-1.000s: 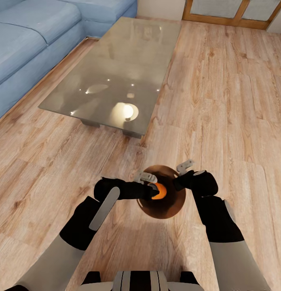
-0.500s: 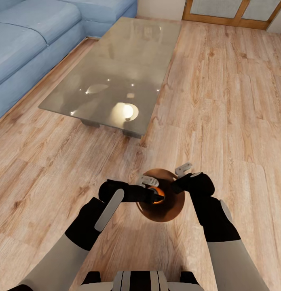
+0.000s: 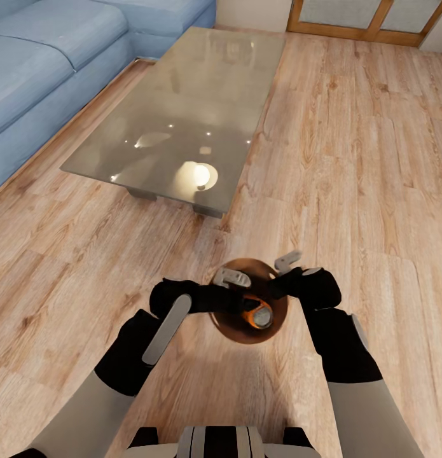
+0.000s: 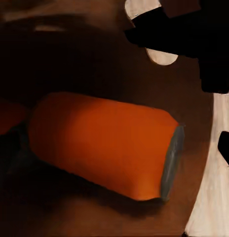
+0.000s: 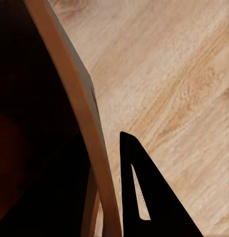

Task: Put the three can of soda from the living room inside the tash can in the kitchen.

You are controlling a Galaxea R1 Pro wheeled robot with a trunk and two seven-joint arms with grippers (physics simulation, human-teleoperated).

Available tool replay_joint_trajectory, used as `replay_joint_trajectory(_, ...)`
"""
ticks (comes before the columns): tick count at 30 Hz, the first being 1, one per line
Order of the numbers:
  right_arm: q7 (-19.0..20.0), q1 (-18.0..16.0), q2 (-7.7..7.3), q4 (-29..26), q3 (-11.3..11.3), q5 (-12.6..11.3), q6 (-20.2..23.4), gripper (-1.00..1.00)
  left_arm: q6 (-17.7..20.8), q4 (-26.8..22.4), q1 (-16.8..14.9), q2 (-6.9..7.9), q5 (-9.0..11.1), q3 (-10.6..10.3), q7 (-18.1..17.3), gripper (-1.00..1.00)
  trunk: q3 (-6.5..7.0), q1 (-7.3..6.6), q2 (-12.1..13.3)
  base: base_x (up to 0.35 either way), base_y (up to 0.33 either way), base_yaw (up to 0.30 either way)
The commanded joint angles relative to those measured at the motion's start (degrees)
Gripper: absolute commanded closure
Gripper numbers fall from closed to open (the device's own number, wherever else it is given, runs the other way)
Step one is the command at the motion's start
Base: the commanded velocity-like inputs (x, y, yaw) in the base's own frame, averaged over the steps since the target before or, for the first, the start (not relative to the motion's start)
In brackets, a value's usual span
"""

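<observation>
Lying inside the bin (image 3: 228, 323), an orange can (image 3: 255, 314) rests just below the left hand (image 3: 231, 277), whose fingers are spread and empty. The right hand (image 3: 288, 261) grips the bin's rim beside it. At least one can looks binned; the bin stands on the living-room floor (image 3: 348, 165), not the kitchen.

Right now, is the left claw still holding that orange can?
Apart. In the head view the orange can lies loose inside the bin, below the left claw, whose fingers are spread with nothing between them.
</observation>
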Motion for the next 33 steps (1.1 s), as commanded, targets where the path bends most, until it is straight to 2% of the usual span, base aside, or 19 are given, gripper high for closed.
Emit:
replay_joint_trajectory(1,0.3,0.0,0.0,0.0,0.0,0.2,0.0,1.0,0.0,-2.0,0.2,0.11,0.1,0.0,-0.9,-1.0,0.0,0.0,0.0,0.0,0.0,0.0)
replay_joint_trajectory(5,0.3,0.0,-0.01,0.0,0.0,0.4,0.0,1.0,0.0,-6.0,0.6,1.06,0.2,0.3,-7.1,-1.0,0.0,0.0,0.0,0.0,0.0,0.0)
replay_joint_trajectory(7,0.3,0.0,-0.05,0.1,-0.1,0.4,0.0,1.0,0.0,-7.0,1.3,2.93,0.1,0.6,-13.1,-1.0,0.0,0.0,0.0,0.0,0.0,0.0)
replay_joint_trajectory(9,0.3,0.0,-0.07,0.1,-0.1,0.4,0.0,1.0,0.0,-7.6,2.2,6.24,0.1,1.6,-19.6,-1.0,0.0,0.0,0.0,0.0,0.0,0.0)
replay_joint_trajectory(10,0.3,0.0,-0.07,0.1,-0.1,0.4,0.0,1.0,0.0,-7.8,2.6,8.73,0.2,4.0,-24.3,-1.0,0.0,0.0,0.0,0.0,0.0,0.0)
replay_joint_trajectory(11,0.3,0.0,-0.08,0.1,-0.1,0.4,0.0,1.0,0.0,-7.9,2.8,11.03,0.2,8.0,-29.3,-1.0,0.0,0.0,0.0,0.0,0.0,0.0)
replay_joint_trajectory(12,0.3,0.0,-0.08,0.1,-0.1,0.4,0.0,1.0,0.0,-7.9,3.0,12.1,0.2,10.3,-31.9,-1.0,0.0,0.0,0.0,0.0,0.0,0.0)
replay_joint_trajectory(14,0.3,0.0,-0.08,0.1,-0.1,0.4,0.0,1.0,0.0,-7.7,5.2,15.87,0.0,19.6,-41.9,-1.0,0.0,0.0,0.0,0.0,0.0,0.0)
replay_joint_trajectory(15,0.3,0.0,-0.08,0.1,-0.1,0.4,0.0,1.0,-0.2,-7.6,7.8,18.53,-0.2,26.7,-47.7,-1.0,0.0,0.0,0.0,0.0,0.0,0.0)
replay_joint_trajectory(16,0.3,0.0,-0.08,0.1,-0.1,0.4,0.0,1.0,-0.6,-7.6,9.1,20.17,-0.3,31.5,-50.3,-1.0,0.0,0.0,0.0,0.0,0.0,0.0)
replay_joint_trajectory(17,0.3,0.0,-0.08,0.1,-0.2,0.4,0.0,1.0,-0.9,-7.6,9.6,20.87,-0.3,33.9,-51.3,-1.0,0.0,0.0,0.0,0.0,0.0,0.0)
replay_joint_trajectory(19,0.3,0.0,-0.14,0.1,-0.3,0.4,0.0,1.0,-1.6,-7.5,11.6,22.95,-0.6,41.8,-53.4,-1.0,0.0,0.0,0.0,0.0,0.0,0.0)
replay_joint_trajectory(21,0.3,0.0,-0.28,0.1,-0.5,0.3,0.0,1.0,-2.5,-7.5,13.4,23.74,-1.4,45.4,-54.0,-1.0,0.0,0.0,0.0,0.0,0.0,0.0)
replay_joint_trajectory(22,0.3,0.0,-0.36,0.1,-0.6,0.3,0.0,1.0,-2.9,-7.5,14.0,23.9,-1.9,46.1,-54.1,-1.0,0.0,0.0,0.0,0.0,0.0,0.0)
replay_joint_trajectory(23,0.4,0.0,-0.58,0.0,-0.7,0.2,0.0,1.0,-4.3,-7.5,15.4,24.22,-4.0,47.7,-54.3,-1.0,0.0,0.0,0.0,0.0,0.0,0.0)
replay_joint_trajectory(24,0.5,0.0,-0.64,0.0,-0.8,0.2,0.0,1.0,-4.8,-7.5,15.8,24.29,-4.8,48.0,-54.3,-1.0,0.0,0.0,0.0,0.0,0.0,0.0)
replay_joint_trajectory(27,1.3,0.0,-1.85,-0.2,-3.1,-0.1,0.0,1.0,-10.6,-7.5,19.3,24.19,-11.5,49.1,-54.3,-1.0,0.0,0.0,0.0,0.0,0.0,0.0)
replay_joint_trajectory(30,3.0,0.4,-3.35,-1.1,-4.0,-0.2,0.0,1.0,-13.6,-7.5,21.1,24.05,-13.6,49.3,-53.1,-1.0,0.0,0.0,0.0,0.0,0.0,0.0)
replay_joint_trajectory(33,6.5,2.9,-6.6,-2.9,-4.7,-0.3,0.0,1.0,-19.0,-7.5,24.3,23.8,-14.7,49.3,-46.7,-1.0,0.0,0.0,0.0,0.0,0.0,0.0)
